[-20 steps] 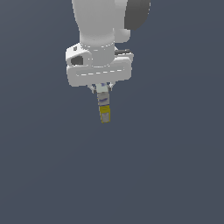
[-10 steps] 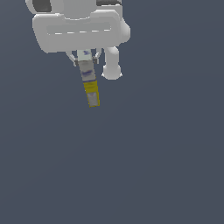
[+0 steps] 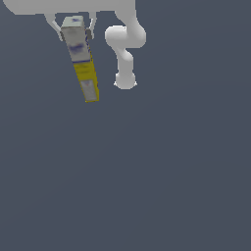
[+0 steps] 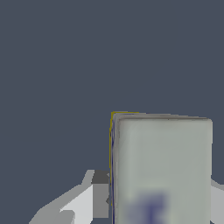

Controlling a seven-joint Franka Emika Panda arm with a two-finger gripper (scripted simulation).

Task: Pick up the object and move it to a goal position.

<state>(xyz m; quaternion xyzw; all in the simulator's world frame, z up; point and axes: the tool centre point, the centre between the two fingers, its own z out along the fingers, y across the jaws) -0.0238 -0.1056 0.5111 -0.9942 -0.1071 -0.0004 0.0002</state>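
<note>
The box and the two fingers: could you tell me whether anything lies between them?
Nothing does. In the exterior view the box hangs tilted with its grey upper end directly between the gripper's fingers, and the wrist view shows a finger right against its side.

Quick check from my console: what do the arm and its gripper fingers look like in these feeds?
The arm is plain glossy white with rounded, tube-like links. The gripper has thin pale grey fingers with small dark grey pads near the tips. No cables or markings show in either view.

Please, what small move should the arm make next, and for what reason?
Probably carry on toward the goal with the jaws kept shut. The box hangs tilted in the gripper, clear of the floor, held only near its pale upper end; no goal marker is visible.
</note>
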